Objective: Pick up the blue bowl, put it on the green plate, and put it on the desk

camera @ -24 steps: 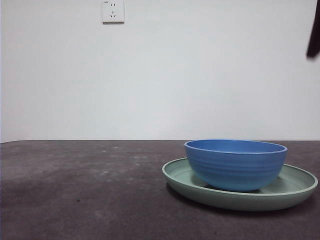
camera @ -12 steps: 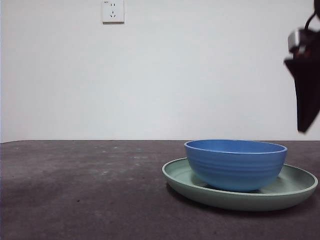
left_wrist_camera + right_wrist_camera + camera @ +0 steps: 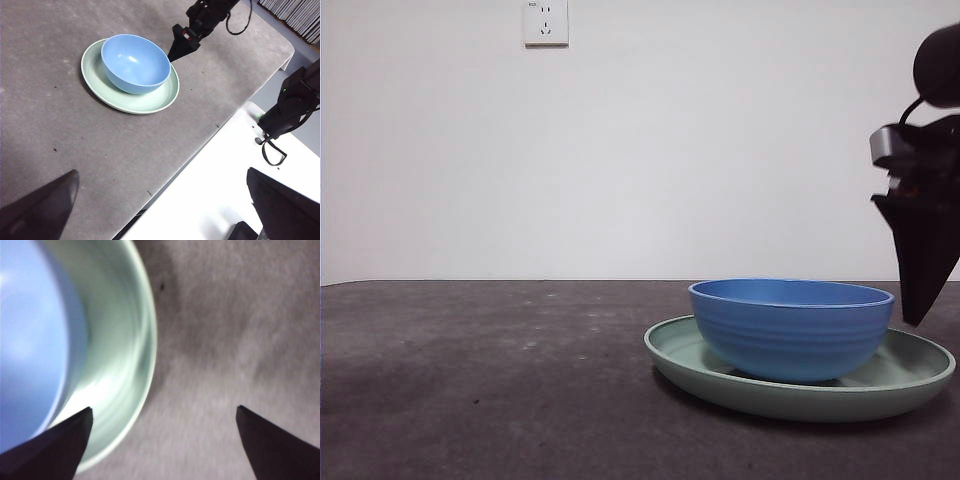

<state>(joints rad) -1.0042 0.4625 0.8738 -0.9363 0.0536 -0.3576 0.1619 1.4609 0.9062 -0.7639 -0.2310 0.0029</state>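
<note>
A white wall socket (image 3: 546, 22) sits high on the white wall (image 3: 640, 150) at the left of the front view. Below it, the dark grey-brown worktop (image 3: 480, 380) stretches bare across the left half. Right of centre lies the green plate (image 3: 800, 398), wide and shallow, flat on the worktop. The blue bowl (image 3: 791, 328) stands upright inside the plate, its base on the plate's floor and its rim level. At the far right edge, the right gripper (image 3: 918, 300) hangs down as a dark pointed shape, its tip just beside the bowl's rim and above the plate's right edge, touching neither. Its wrist view shows its jaws spread wide apart, one over the plate's rim and the other over bare worktop. The left gripper (image 3: 160, 210) waits well apart from the dishes, high above the worktop's near edge, its jaws also spread wide with nothing between them.
</note>
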